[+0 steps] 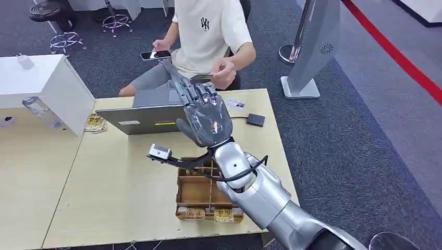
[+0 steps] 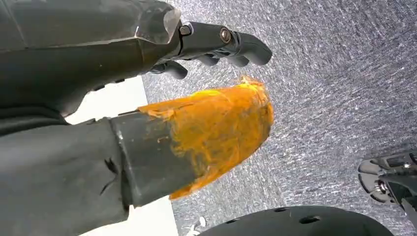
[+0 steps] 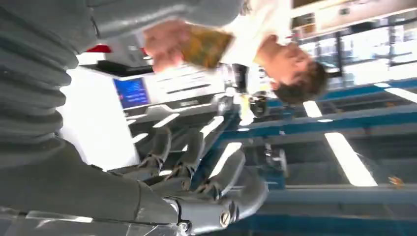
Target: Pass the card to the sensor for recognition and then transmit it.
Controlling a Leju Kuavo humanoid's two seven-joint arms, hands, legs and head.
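The left hand (image 2: pixel 147 98) hangs low beside the robot over grey carpet, in the left wrist view; its dark fingers (image 2: pixel 236 46) are loosely curled with nothing between them, and its thumb carries a worn orange cap. It lies well away from the bench (image 1: pixel 120 192) and plays no part in the handover.

On the bench, moving rightward, there are one pale box at the far left edge, one grey laptop (image 1: pixel 148 117) with its lid toward the robot, one wooden compartment tray (image 1: pixel 200 195) just beside the robot's forearm, and one small black sensor pad (image 1: pixel 255 120) near the right edge, wired toward the laptop.

The right hand (image 1: pixel 205 117) is raised above the laptop, palm and fingers stretched forward and upward toward the seated person (image 1: pixel 208 31), fingers apart and empty. The card (image 1: pixel 200 78) lies just beyond its fingertips, pinched in the person's hand (image 1: pixel 224 73); I count one card there. Its long axis runs roughly across the reach, flat side up. In the right wrist view the card (image 3: pixel 206 46) is blurred, clear of the robot's fingers (image 3: pixel 216 177).

The right hand is by far the nearer. The person's other hand holds one phone (image 1: pixel 155 54). Judging from this, the transfer is at or near its end.
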